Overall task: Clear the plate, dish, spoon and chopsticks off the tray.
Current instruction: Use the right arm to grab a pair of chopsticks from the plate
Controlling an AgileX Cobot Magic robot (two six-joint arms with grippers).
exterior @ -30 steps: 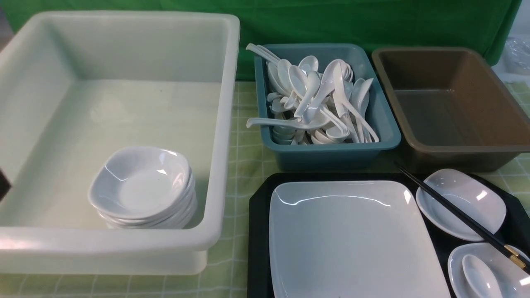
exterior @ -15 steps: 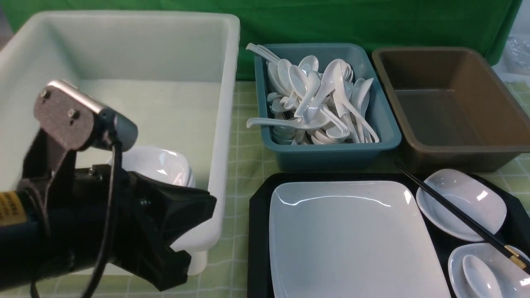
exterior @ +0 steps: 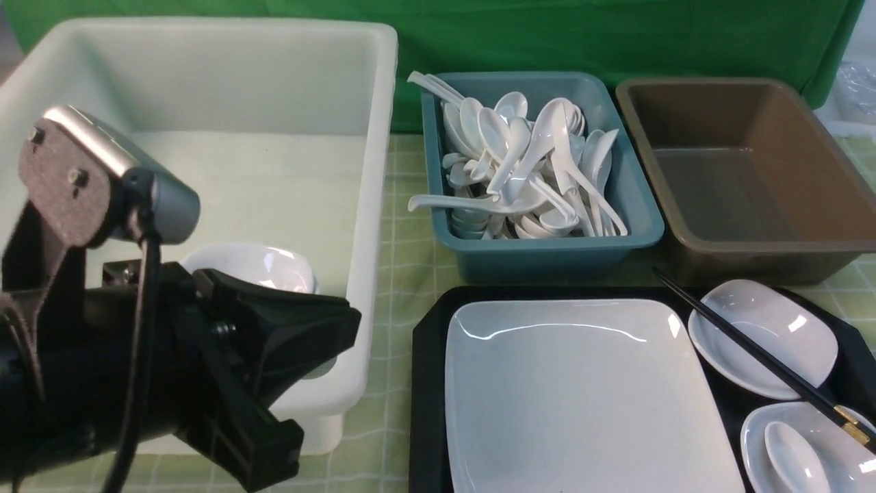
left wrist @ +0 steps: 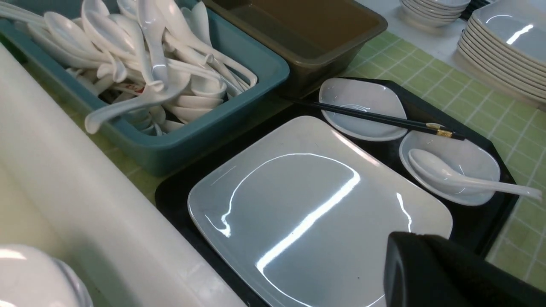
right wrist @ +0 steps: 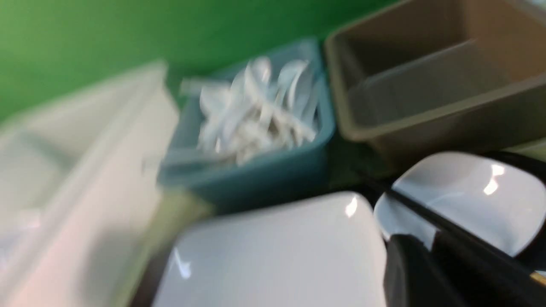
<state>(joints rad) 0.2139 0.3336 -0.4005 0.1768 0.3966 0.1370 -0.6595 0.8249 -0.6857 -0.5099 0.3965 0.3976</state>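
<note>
The plate (exterior: 582,397) fills most of the black tray (exterior: 428,383). On the tray's right stand two small dishes. The chopsticks (exterior: 753,349) lie across the far dish (exterior: 773,329) onto the near one. The spoon (exterior: 794,448) lies in the near dish (exterior: 838,428). My left gripper (exterior: 345,329) hovers shut and empty beside the white tub, left of the tray. The left wrist view shows the plate beyond the left gripper (left wrist: 409,251). The right wrist view is blurred: my right gripper (right wrist: 428,245) hangs near the chopsticks (right wrist: 460,232), its jaws narrowly apart and empty.
A big white tub (exterior: 369,205) at the left holds a stack of small dishes (exterior: 253,267). A teal bin (exterior: 540,257) full of white spoons and a brown bin (exterior: 753,263) stand behind the tray. Stacked plates (left wrist: 503,47) sit off to the right.
My left arm has come into the front view from the lower left. Its wrist then shifted slightly left and up. Nothing on the tray has moved.
</note>
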